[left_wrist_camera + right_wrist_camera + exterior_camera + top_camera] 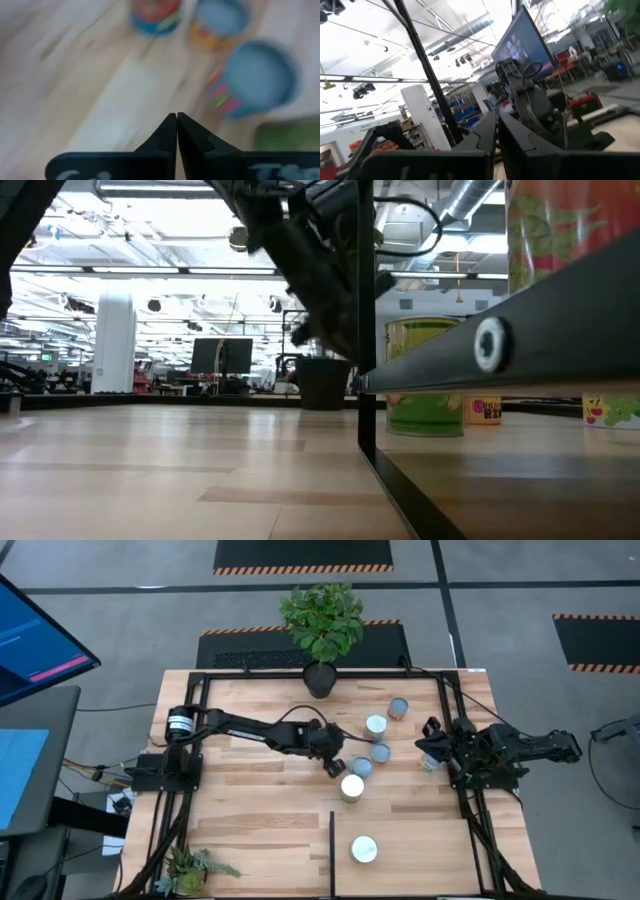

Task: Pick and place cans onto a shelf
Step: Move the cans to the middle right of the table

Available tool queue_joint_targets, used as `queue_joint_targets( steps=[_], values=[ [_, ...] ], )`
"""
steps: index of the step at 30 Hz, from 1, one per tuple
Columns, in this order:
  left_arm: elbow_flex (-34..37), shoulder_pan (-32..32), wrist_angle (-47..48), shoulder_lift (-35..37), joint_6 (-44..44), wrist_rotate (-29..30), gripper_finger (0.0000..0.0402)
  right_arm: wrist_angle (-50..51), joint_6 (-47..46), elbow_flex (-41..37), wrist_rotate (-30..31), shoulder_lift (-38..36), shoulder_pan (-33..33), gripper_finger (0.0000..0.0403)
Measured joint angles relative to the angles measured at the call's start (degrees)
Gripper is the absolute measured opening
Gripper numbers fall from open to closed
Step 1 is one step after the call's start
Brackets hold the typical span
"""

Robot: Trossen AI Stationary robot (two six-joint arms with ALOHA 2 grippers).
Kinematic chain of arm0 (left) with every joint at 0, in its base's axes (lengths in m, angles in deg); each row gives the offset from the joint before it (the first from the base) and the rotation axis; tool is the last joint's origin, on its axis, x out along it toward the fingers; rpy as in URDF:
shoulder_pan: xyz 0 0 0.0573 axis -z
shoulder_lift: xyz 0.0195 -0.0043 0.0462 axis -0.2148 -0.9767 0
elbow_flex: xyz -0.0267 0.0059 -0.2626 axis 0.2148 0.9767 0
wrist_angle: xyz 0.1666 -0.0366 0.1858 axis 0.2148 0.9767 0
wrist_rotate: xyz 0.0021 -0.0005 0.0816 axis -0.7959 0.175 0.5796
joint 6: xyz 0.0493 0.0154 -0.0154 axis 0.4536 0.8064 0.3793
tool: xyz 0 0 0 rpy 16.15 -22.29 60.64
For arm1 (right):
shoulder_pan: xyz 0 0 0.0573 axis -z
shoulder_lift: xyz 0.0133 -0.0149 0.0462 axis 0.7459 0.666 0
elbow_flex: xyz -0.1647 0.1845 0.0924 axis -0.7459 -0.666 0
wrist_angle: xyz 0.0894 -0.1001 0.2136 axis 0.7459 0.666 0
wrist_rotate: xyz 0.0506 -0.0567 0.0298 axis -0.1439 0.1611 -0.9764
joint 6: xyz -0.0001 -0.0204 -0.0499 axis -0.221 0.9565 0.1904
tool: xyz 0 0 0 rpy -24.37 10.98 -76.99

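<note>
1. We are in a robotics lab set in a large industrial hall: exposed silver ventilation ducts (pixel 480 205) and long strip lights run across the high ceiling.
2. We see a grey floor marked with black mats edged in orange-and-black hazard stripes (pixel 303 554).
3. We work at a light-wood plank tabletop (pixel 250 810) framed by thin black metal bars, with two dark arms mounted on it.
4. A blue-lit monitor screen (pixel 35 645) stands beside the table, and rows of further workstations fill the hall behind.
</note>
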Motion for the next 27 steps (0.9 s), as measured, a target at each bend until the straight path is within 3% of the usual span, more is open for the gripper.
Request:
queue_joint_targets(
  steps=[6, 12, 15, 23, 27],
  values=[
    [-1.3, 1.4, 19.7, 6.9, -0.1, 6.0, 0.0000, 4.2, 8.8, 6.2, 2.8, 0.1, 0.4, 0.0046],
    [-1.3, 2.4, 32.4, 10.9, -3.5, 12.2, 0.0000, 24.1, 12.2, 15.7, 20.2, 1.4, 2.3, 0.0046],
    [-1.3, 2.7, 37.9, 11.8, -5.6, 13.8, 0.0000, 32.5, 9.9, 20.0, 25.5, 3.9, 3.5, 0.0046],
    [-0.8, 4.7, 49.2, 13.3, -12.4, 16.7, 0.0000, 46.4, 0.8, 28.3, 31.8, 19.7, 10.0, 0.0035],
    [3.0, 6.7, 48.2, 15.3, -16.0, 17.1, 0.0000, 51.3, -3.2, 32.1, 31.4, 29.6, 16.4, 0.0010]
  ],
)
